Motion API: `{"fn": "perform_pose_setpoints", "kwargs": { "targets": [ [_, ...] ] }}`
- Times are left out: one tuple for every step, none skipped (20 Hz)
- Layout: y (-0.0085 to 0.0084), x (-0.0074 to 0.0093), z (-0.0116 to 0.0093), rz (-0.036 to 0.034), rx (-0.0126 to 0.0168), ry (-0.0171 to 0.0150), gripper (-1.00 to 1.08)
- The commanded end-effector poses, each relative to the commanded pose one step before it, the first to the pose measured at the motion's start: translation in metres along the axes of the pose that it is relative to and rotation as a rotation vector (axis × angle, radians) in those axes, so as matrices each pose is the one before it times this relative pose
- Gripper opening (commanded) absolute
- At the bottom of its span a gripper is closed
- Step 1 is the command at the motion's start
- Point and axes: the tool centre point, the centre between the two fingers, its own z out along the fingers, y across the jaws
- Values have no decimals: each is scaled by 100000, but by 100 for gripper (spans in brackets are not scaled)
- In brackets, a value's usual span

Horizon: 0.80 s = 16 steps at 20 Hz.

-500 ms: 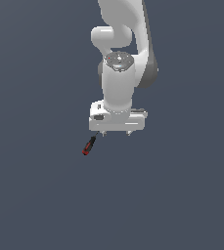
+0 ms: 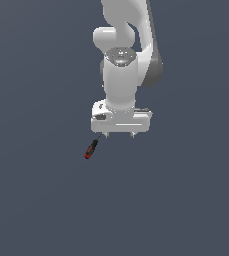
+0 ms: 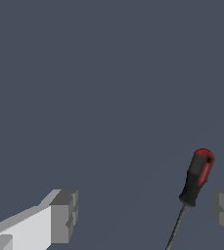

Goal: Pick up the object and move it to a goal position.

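We see our gripper (image 2: 120, 135) with its jaws spread wide and nothing held between them. The screwdriver (image 2: 91, 149) lies on the dark flat surface (image 2: 41, 190), just below the gripper's end toward the exterior view's left. In the wrist view its red-and-black handle (image 3: 197, 177) sits between the two fingertips (image 3: 64, 216), close beside one and well apart from the other.

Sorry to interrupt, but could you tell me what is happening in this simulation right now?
A single white robot arm is going after a small screwdriver with a red-and-black handle that lies on the plain dark surface. Its gripper is open and holds nothing. In the wrist view the screwdriver sits between the two fingers, much closer to one of them than to the other, so no grasp has been made yet.
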Motion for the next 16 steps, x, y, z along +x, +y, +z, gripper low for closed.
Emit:
{"fn": "perform_pose_setpoints", "kwargs": {
  "targets": [
    [-78,43,-183,291,403,323,100],
    [19,-15,53,-72,-99,-94,100],
    [27,-23,8,0,0,0,100],
    [65,-24,99,190,-44,-70,100],
    [119,-58,123,329,2,-39,100],
    [176,-87,186,473,-9,-68,100],
    [236,-116,248,617,-24,-100,100],
    [293,-145,310,760,-38,-129,100],
    [348,-175,368,899,-51,-155,100],
    [404,-203,423,1040,-64,-180,100],
    [456,-231,473,1174,-75,-199,100],
    [514,-261,526,1325,-87,-220,100],
    [572,-292,576,1473,-103,-240,100],
    [631,-325,628,1620,-124,-263,100],
    [693,-359,679,1772,-149,-285,100],
    [755,-394,728,1925,-175,-306,100]
  ]
}}
